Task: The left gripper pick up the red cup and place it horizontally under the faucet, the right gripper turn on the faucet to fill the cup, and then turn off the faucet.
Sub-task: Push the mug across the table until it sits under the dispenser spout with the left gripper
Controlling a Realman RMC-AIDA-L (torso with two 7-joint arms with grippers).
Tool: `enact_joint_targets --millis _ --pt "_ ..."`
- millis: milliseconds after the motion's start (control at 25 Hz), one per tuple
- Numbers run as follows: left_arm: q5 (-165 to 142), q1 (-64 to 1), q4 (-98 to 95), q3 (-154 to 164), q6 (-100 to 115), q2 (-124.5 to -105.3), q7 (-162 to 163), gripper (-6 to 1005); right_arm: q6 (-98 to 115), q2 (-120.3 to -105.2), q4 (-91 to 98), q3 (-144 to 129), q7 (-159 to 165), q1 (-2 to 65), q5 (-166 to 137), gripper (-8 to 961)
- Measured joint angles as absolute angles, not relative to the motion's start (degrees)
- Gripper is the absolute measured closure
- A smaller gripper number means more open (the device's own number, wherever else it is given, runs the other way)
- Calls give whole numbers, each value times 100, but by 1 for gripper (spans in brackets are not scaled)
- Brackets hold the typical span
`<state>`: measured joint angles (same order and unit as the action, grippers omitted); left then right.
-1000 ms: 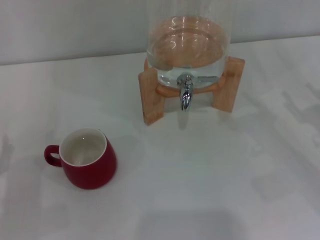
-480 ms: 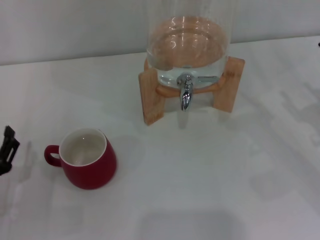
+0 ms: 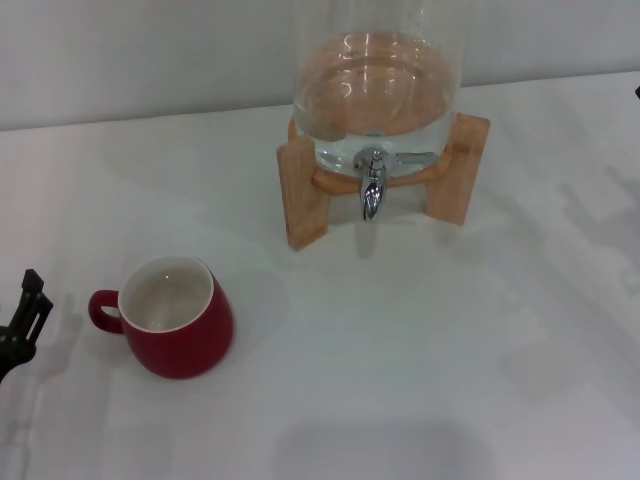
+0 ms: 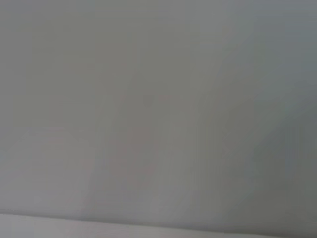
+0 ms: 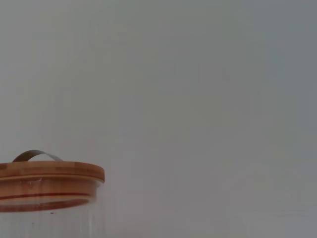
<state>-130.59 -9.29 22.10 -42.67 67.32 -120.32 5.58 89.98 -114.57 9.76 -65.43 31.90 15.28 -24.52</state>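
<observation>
Nothing done yet, we judge: red cup (image 3: 175,330) upright, well apart from faucet (image 3: 372,192); left gripper (image 3: 22,320) beside it, finger state we cannot tell.

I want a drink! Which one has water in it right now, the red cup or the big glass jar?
The glass jar on the wooden stand holds water. The red cup shows only its empty off-white inside.

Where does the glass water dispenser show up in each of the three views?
Head view: glass water dispenser at top centre on its wooden stand, faucet in front.
Left wrist view: not in it.
Right wrist view: only its wooden lid and glass top, lower corner.
Shared landmark: the dispenser's glass wall.
</observation>
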Motion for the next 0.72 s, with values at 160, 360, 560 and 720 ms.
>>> enact_joint_targets --millis 160,360,560,720 --pt "-13060 -911 2216 -4202 6731 -12033 556 110 8999 -11448 976 -6547 3191 1510 -2453 185" --pt "-13057 -883 2216 -4110 6732 -12033 551 110 9002 -11437 976 -6556 3191 1503 -2453 185" --pt "-13059 -790 2239 -4035 6738 -12029 548 109 9008 -11434 976 -6593 3191 1507 -2452 185" --pt "-13058 -736 2248 -3956 6751 -12026 546 110 9009 -11427 976 -6602 3190 1510 -2452 185"
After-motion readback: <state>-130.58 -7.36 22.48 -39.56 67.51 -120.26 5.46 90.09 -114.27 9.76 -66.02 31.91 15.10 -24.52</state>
